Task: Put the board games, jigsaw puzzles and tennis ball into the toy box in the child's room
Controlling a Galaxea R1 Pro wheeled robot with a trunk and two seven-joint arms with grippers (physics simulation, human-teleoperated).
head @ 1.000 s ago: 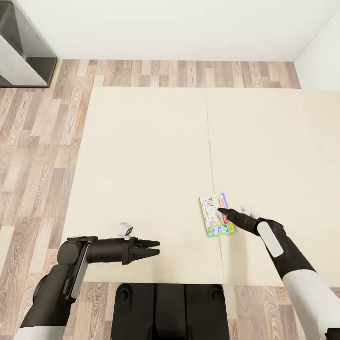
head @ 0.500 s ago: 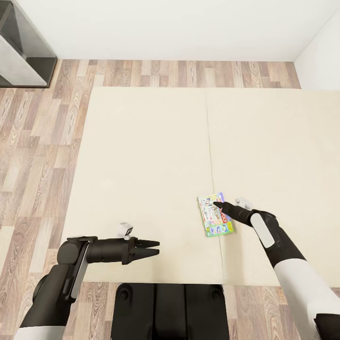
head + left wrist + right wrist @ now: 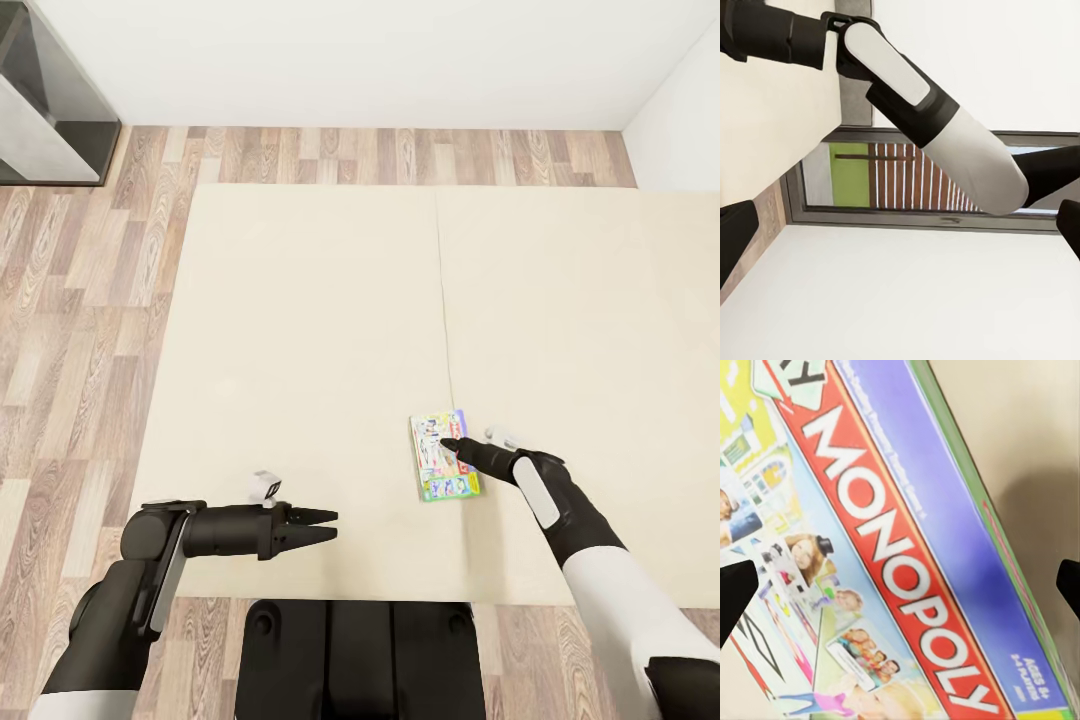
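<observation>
On the bed point(image 3: 320, 330), your spread right fingers point(image 3: 450, 444) have nudged the game point(image 3: 443, 468) leftward; left fingers point(image 3: 325, 527) hover parted.

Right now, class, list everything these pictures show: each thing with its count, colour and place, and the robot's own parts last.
board game: one, white-green-yellow lid with a red Monopoly band, flat on the bed near its front edge, straddling the seam.
bed: one, two cream mattresses side by side, middle of the head view.
floor: brown-grey wood planks, left of and beyond the bed.
walls: white, far side and right corner.
table: one, dark and pale grey, top left corner.
window: one, grey frame, in the left wrist view.
left hand: black, over the bed's front edge, open, empty.
right hand: black, over the board game, fingertips apart.
</observation>
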